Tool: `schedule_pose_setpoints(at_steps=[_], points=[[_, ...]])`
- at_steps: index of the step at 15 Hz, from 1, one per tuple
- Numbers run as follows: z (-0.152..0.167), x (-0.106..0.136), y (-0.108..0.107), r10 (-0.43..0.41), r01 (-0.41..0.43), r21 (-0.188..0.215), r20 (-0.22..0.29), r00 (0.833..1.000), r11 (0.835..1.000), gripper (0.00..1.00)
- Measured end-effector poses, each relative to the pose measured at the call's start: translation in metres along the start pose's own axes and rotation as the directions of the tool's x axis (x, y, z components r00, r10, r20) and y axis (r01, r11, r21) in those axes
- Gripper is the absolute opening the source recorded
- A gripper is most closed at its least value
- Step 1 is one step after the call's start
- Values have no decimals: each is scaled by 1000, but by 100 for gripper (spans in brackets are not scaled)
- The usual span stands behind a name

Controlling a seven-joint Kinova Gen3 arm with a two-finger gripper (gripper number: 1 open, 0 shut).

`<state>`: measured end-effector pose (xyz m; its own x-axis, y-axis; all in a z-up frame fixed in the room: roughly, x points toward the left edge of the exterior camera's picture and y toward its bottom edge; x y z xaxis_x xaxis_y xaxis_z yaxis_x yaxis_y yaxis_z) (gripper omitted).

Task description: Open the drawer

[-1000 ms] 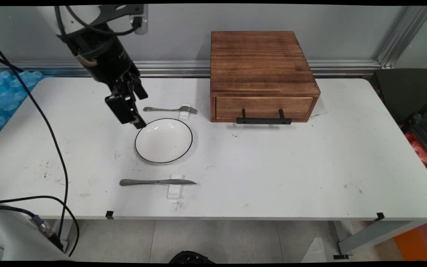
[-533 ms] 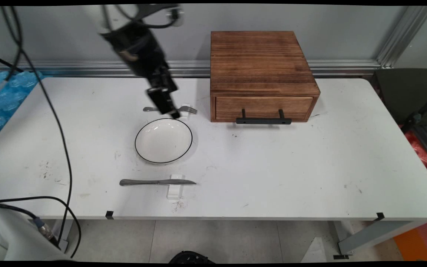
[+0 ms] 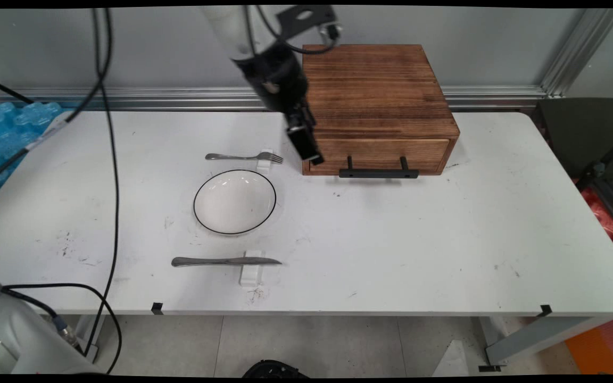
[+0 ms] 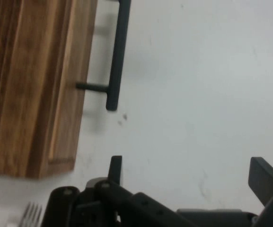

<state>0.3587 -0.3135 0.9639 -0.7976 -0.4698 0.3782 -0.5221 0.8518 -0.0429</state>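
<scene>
My black gripper [image 3: 314,158] hangs above the table at the front left corner of the wooden drawer box [image 3: 375,106], close to its closed drawer front. In the hand view the gripper [image 4: 188,172] is open, nothing between its fingers, over bare table. The drawer's black bar handle [image 3: 378,173] [image 4: 117,52] lies just beyond the fingers, and the box's wooden side [image 4: 32,85] fills the left. The fork's tines [image 4: 30,215] peek in at the bottom left corner.
A fork [image 3: 243,157] rests on a small white block left of the box. A white black-rimmed plate [image 3: 234,201] sits in front of it. A knife [image 3: 225,261] lies on another white block nearer the front edge. Black cables [image 3: 109,159] hang at the left.
The gripper has swung right, from the plate's far left rim, over the fork, to the drawer box's front left corner. Plate, fork and knife have not moved.
</scene>
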Motion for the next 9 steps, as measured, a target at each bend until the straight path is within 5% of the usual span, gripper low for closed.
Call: schedule_pose_setpoints(at_steps=[9], points=[[92,48,-18,96,-96,27,-7,995,995,100]])
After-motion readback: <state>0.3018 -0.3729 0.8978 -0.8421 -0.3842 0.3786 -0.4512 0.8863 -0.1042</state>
